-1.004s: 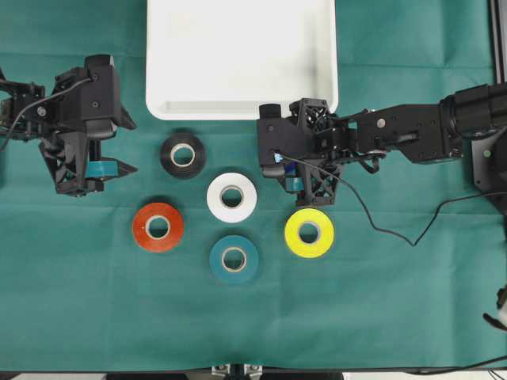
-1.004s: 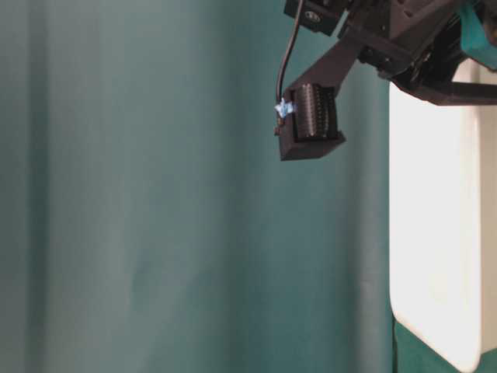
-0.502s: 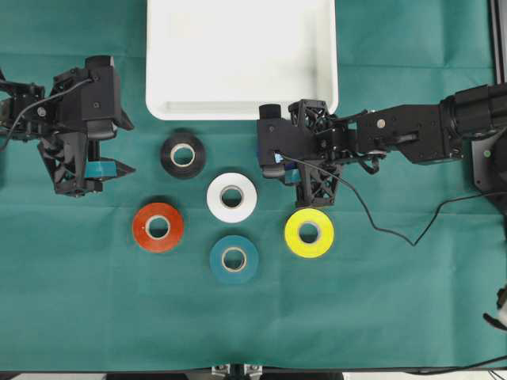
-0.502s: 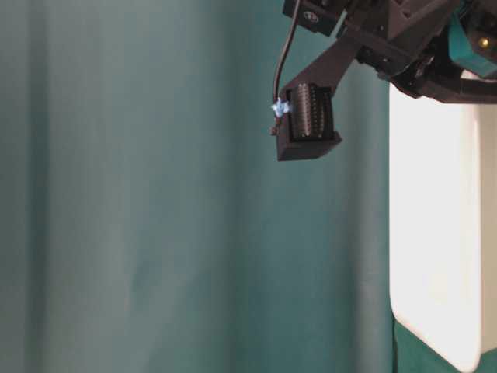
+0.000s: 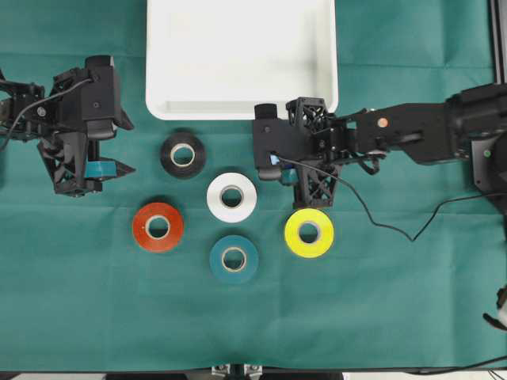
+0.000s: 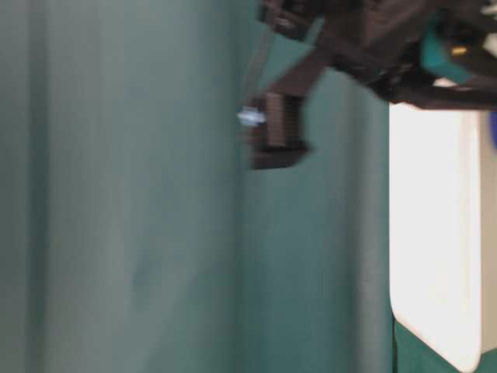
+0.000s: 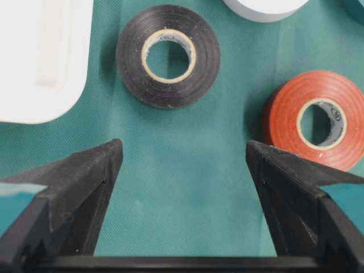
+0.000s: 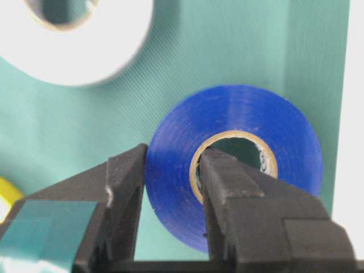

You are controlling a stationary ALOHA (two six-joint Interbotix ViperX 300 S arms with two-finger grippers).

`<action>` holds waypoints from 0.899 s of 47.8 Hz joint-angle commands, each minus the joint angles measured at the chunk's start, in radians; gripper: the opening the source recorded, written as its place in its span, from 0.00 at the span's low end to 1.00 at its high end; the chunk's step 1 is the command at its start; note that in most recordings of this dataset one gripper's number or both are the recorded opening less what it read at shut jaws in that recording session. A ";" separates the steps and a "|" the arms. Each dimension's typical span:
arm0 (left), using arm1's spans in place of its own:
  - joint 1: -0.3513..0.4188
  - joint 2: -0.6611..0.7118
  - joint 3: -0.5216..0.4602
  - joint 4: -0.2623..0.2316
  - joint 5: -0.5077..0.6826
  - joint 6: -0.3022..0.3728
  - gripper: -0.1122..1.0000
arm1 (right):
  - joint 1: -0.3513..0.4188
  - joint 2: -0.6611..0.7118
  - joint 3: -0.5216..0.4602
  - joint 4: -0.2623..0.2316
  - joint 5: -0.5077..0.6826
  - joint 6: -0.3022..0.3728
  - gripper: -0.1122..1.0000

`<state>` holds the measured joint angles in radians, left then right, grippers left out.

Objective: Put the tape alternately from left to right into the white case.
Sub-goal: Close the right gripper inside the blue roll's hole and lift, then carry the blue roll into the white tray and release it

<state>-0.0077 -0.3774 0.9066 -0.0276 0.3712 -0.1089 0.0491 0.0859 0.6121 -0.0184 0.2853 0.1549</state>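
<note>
At centre, your right gripper [image 8: 170, 187] pinches the blue roll [image 8: 233, 165] through its core. Lift straight, then carry toward 12 o'clock into the white case [image 5: 238, 103]. Left gripper [image 7: 182, 170] stands open.

Six tape rolls: black [image 5: 183, 155], white [image 5: 231, 197], red-orange [image 5: 158, 227], teal [image 5: 234, 259], yellow [image 5: 309, 233], blue [image 8: 233, 162]; one white case [image 5: 242, 107].

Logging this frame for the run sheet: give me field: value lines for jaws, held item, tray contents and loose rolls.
right gripper: jaws shut on the blue roll, one finger through its core, one outside
left gripper: jaws open, holding nothing, above the cloth near the black roll
white tray: no rolls inside
loose on cloth: black, white roll, red roll, teal roll, yellow roll
</note>
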 commanded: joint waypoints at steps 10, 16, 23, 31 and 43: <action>-0.003 -0.012 -0.025 0.000 -0.003 -0.002 0.83 | 0.025 -0.110 -0.038 0.000 -0.009 -0.002 0.38; -0.003 -0.012 -0.025 0.000 -0.005 -0.002 0.83 | 0.025 -0.114 -0.044 -0.003 -0.011 -0.002 0.38; -0.002 -0.012 -0.025 0.000 -0.005 0.000 0.83 | 0.012 -0.112 -0.049 -0.011 -0.020 -0.003 0.38; -0.003 -0.009 -0.026 0.000 -0.009 0.000 0.83 | -0.035 -0.112 -0.066 -0.037 -0.043 -0.003 0.38; -0.003 -0.008 -0.026 0.000 -0.011 -0.002 0.83 | -0.143 -0.097 -0.084 -0.097 -0.084 -0.005 0.38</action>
<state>-0.0077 -0.3774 0.9050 -0.0276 0.3682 -0.1089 -0.0644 0.0031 0.5599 -0.1043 0.2240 0.1519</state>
